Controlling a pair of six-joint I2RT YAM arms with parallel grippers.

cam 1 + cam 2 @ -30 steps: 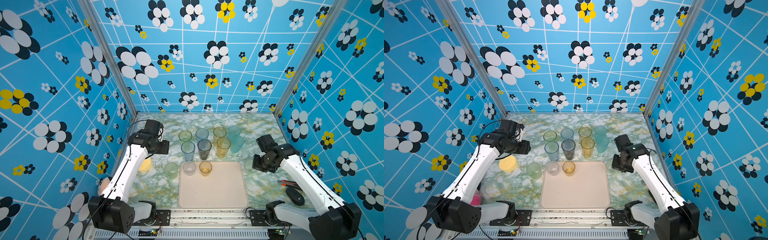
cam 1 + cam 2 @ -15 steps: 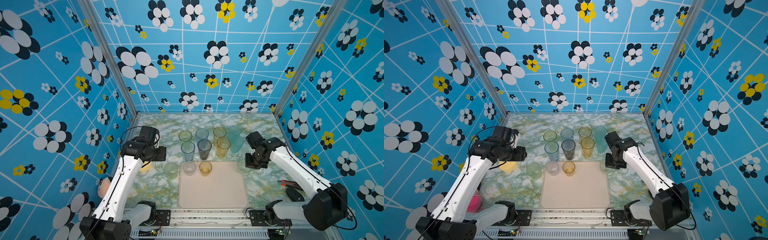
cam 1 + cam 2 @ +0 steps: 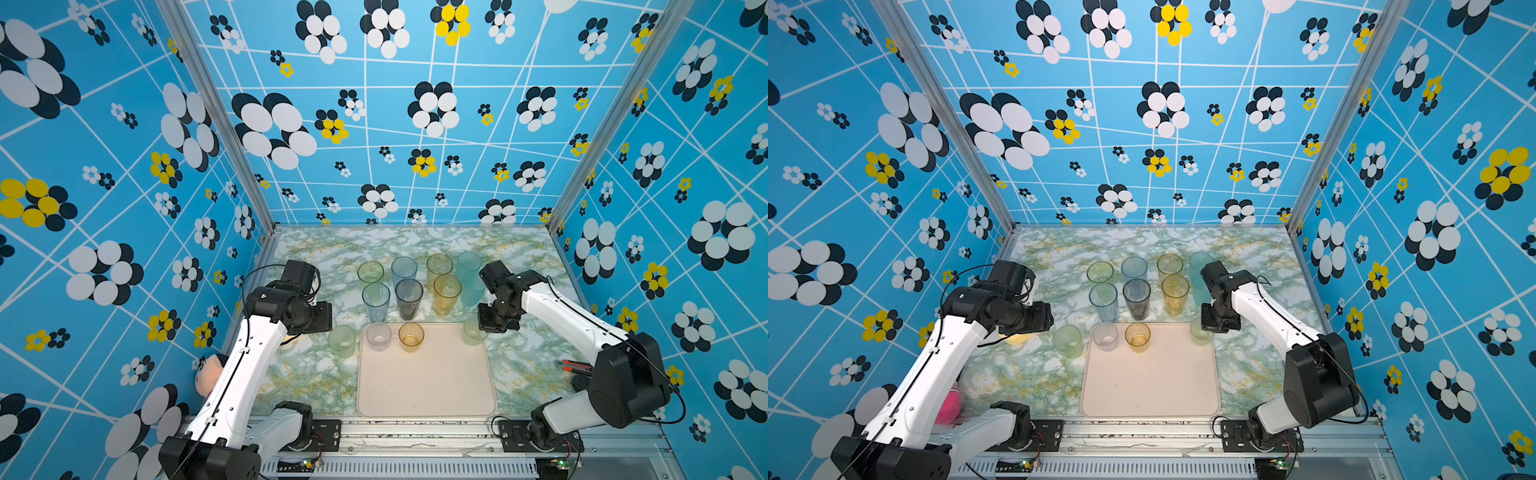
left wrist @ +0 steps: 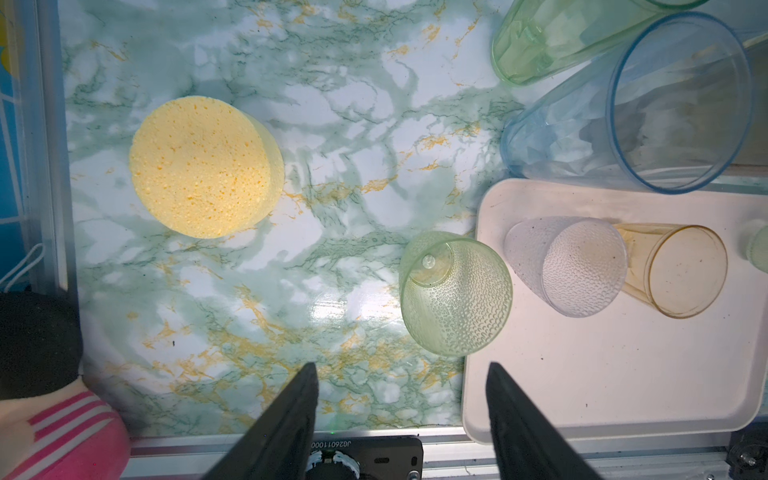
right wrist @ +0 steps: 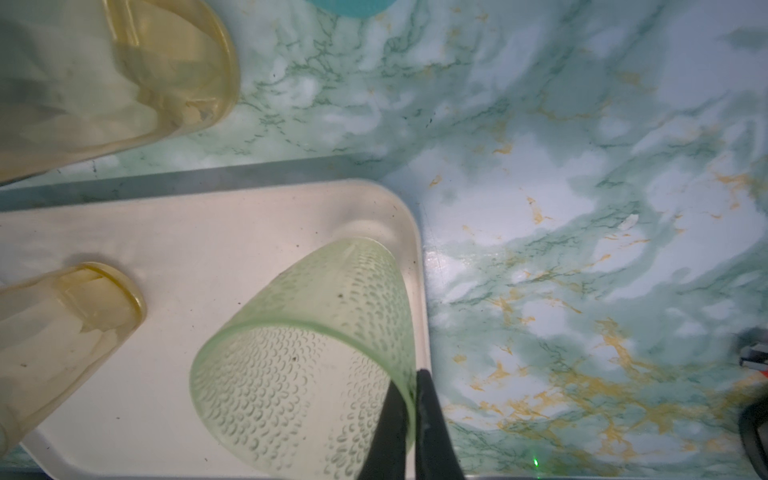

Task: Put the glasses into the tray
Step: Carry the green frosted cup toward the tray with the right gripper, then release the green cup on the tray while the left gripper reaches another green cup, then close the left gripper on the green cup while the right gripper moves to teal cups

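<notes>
The cream-pink tray [image 3: 428, 382] [image 3: 1150, 386] lies at the table's front middle. A clear short glass [image 3: 378, 336] and an amber short glass [image 3: 410, 337] stand at its far edge. My right gripper [image 5: 409, 399] is shut on the rim of a dimpled green short glass [image 5: 307, 353] [image 3: 473, 332], one finger inside and one outside, over the tray's far right corner. Another green short glass [image 4: 455, 293] [image 3: 341, 341] stands on the table just left of the tray. My left gripper [image 4: 402, 368] is open, close before it. Several tall glasses [image 3: 409, 297] stand in two rows behind the tray.
A round yellow sponge [image 4: 203, 166] lies on the table left of the green glass. A pink striped plush toy [image 3: 948, 403] sits by the left wall. A red and black tool [image 3: 575, 365] lies near the right wall. The metal front rail [image 3: 415, 432] borders the tray.
The right arm has swung left, carrying the green short glass from the table over the tray's far right corner. The left arm has come forward toward the other green glass, jaws still open.
</notes>
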